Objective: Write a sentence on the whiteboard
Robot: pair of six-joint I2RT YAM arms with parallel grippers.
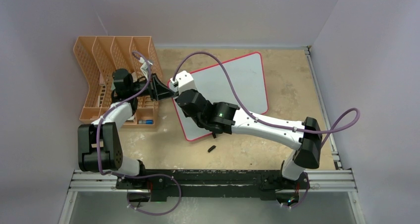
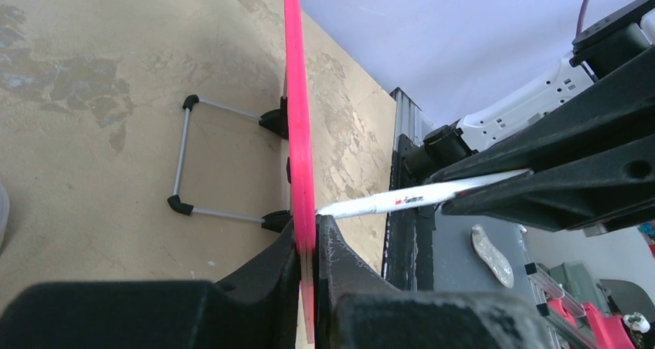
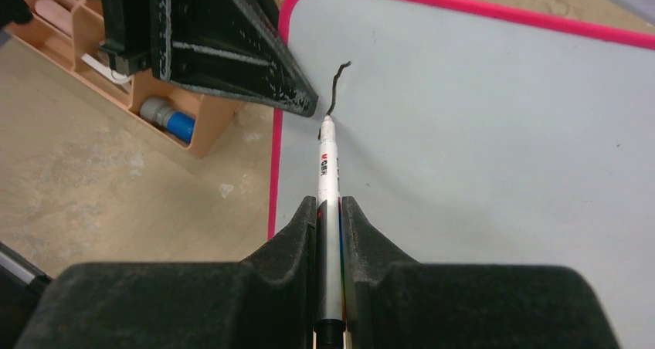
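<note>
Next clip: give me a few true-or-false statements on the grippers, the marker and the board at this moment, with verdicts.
1. The right gripper holds a marker with its tip on the whiteboard. True.
2. The left gripper is open and clear of the board. False: it is shut on the board's pink rim.
3. A whole sentence is written. False: only one short black stroke shows.
4. An orange file rack stands beside the whiteboard. True.
</note>
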